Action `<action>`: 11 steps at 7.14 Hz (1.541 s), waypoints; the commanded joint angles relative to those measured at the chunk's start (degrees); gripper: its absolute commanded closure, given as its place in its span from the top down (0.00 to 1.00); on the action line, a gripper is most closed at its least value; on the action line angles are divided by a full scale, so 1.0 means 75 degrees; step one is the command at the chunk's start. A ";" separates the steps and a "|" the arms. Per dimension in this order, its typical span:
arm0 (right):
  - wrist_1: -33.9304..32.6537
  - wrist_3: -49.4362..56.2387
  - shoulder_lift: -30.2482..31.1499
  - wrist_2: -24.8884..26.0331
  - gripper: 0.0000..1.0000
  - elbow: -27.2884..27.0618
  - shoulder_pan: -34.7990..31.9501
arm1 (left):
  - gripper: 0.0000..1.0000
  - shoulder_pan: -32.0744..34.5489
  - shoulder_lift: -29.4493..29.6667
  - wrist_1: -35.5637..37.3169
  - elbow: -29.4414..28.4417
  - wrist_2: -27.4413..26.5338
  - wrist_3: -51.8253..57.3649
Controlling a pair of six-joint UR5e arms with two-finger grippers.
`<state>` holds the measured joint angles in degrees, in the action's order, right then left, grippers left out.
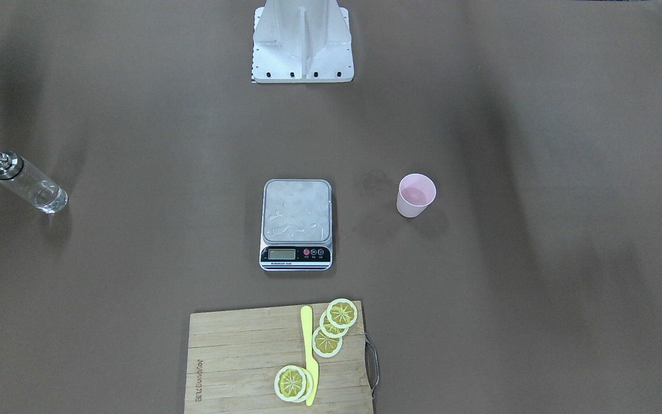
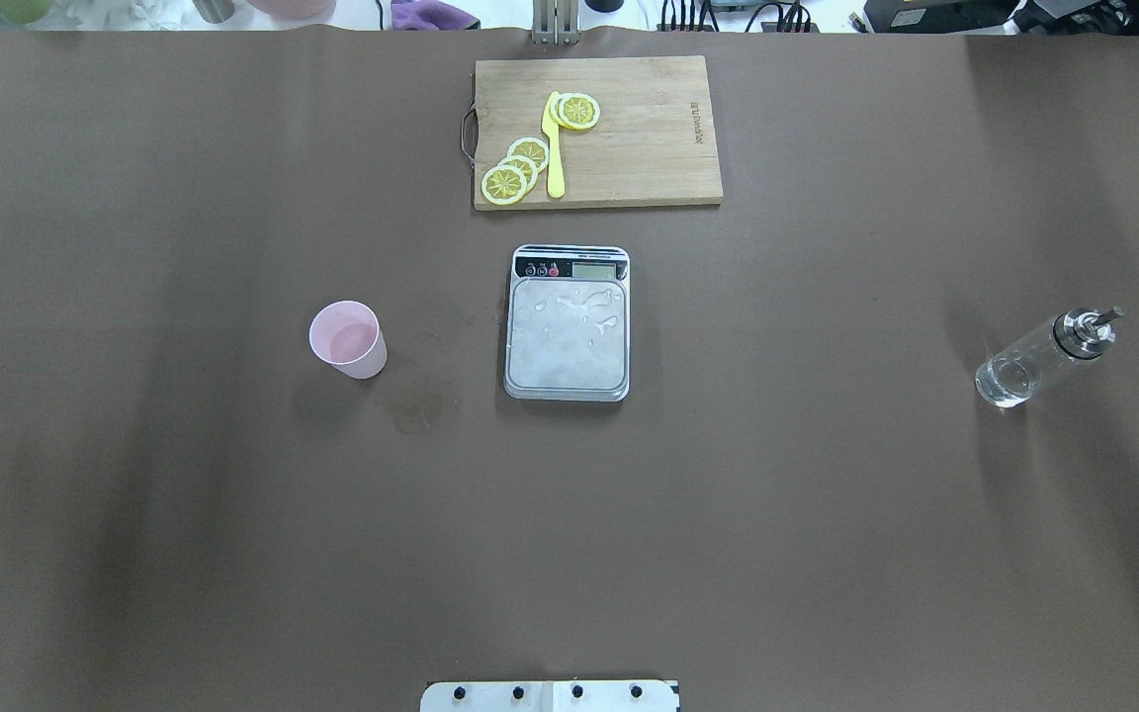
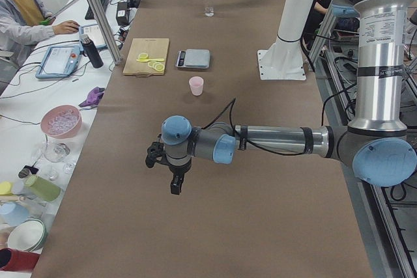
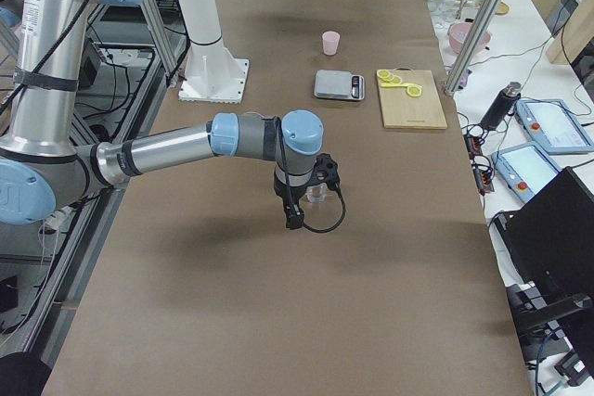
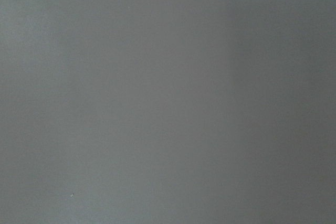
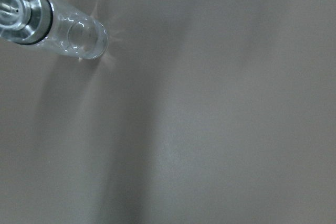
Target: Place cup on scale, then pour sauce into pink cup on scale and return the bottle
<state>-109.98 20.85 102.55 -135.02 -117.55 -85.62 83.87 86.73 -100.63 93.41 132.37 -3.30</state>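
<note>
The pale pink cup (image 2: 347,340) stands upright on the brown table, left of the scale (image 2: 568,331) in the overhead view; it also shows in the front view (image 1: 415,195). The scale's (image 1: 296,223) steel platform bears droplets and nothing else. The clear bottle (image 2: 1044,356) with its metal spout stands far right, clear sauce inside; the right wrist view looks down on it (image 6: 52,24). My left gripper (image 3: 174,185) hangs over bare table, well short of the cup (image 3: 196,85). My right gripper (image 4: 295,215) hangs high over bare table, short of the bottle (image 4: 317,194). I cannot tell whether either gripper is open or shut.
A wooden cutting board (image 2: 649,148) with lemon slices (image 2: 515,170) and a yellow knife (image 2: 555,148) lies beyond the scale. The robot's white base (image 1: 302,46) is on my side of the scale. A damp stain (image 2: 416,405) marks the table near the cup. An operator (image 3: 19,11) sits at a side bench.
</note>
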 commanded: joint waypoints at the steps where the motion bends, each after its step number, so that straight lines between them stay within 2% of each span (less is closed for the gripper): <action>1: 0.0062 0.0033 -0.0044 0.0003 1.00 0.0087 0.0003 | 0.98 -0.0908 0.0235 -0.0523 0.0084 0.0604 -0.1643; 2: 0.0074 0.0033 -0.0068 -0.0009 1.00 0.0075 0.0003 | 0.97 -0.1682 0.0400 -0.1177 0.0224 0.0515 -0.2980; 4: 0.0411 -0.0013 -0.0068 -0.0009 1.00 0.0215 0.0003 | 0.97 -0.3019 0.0600 -0.1266 0.1319 0.0035 -0.5126; 5: 0.0623 -0.0014 -0.0057 -0.0021 1.00 0.0320 0.0003 | 0.97 -0.3687 0.1169 -0.1231 0.1408 0.0011 -0.6310; 6: 0.0776 -0.0014 -0.0068 -0.0032 1.00 0.0414 0.0003 | 0.97 -0.4529 0.1674 -0.0987 0.1385 -0.0430 -0.7041; 7: 0.0801 -0.0014 -0.0068 -0.0056 1.00 0.0427 0.0003 | 0.96 -0.4909 0.2282 -0.0509 0.1362 -0.1015 -0.7420; 8: 0.0859 -0.0014 -0.0057 -0.0068 1.00 0.0520 0.0003 | 0.93 -0.5353 0.2973 0.0250 0.1338 -0.1079 -0.7458; 9: 0.0906 -0.0014 -0.0068 -0.0091 1.00 0.0578 0.0003 | 0.92 -0.5369 0.3548 0.0907 0.1269 -0.1091 -0.7435; 11: 0.0906 -0.0002 -0.0080 -0.0079 1.00 0.0672 0.0003 | 0.88 -0.5381 0.3531 0.0926 0.1244 -0.1172 -0.7412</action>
<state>-103.26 20.76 102.00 -135.62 -112.99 -85.61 43.77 112.46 -94.64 102.84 124.16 -58.90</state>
